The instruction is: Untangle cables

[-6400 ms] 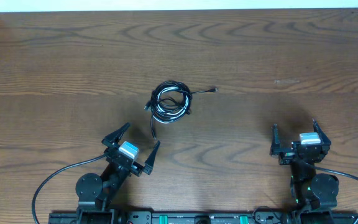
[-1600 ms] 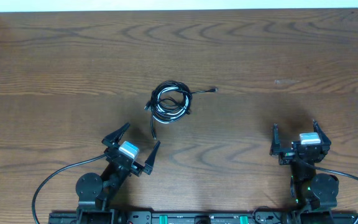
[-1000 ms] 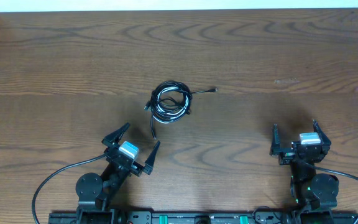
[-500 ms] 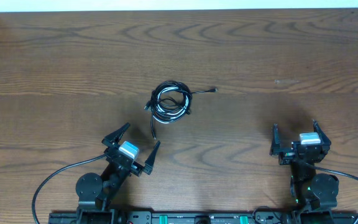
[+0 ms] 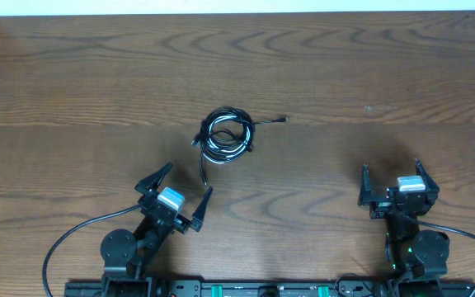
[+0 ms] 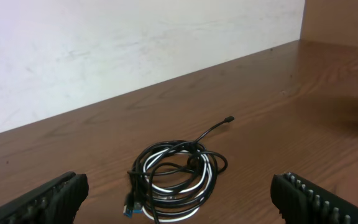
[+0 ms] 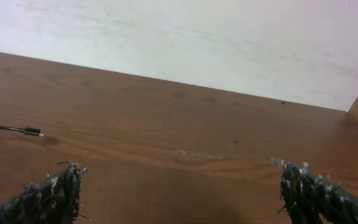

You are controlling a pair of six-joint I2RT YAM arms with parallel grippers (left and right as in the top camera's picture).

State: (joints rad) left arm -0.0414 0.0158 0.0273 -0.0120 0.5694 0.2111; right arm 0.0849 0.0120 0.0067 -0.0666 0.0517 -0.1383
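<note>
At the near edge of the desk (image 5: 369, 66), the left gripper (image 5: 190, 177) and right gripper (image 5: 391, 165) both have their jaws spread wide, holding and touching nothing. Just beyond the left gripper, near the desk's middle, lie the cables (image 5: 225, 136): black cords and a white one wound into one tangled coil, with a black plug end (image 5: 284, 120) trailing right. A white wall (image 6: 104, 43) stands behind.
</note>
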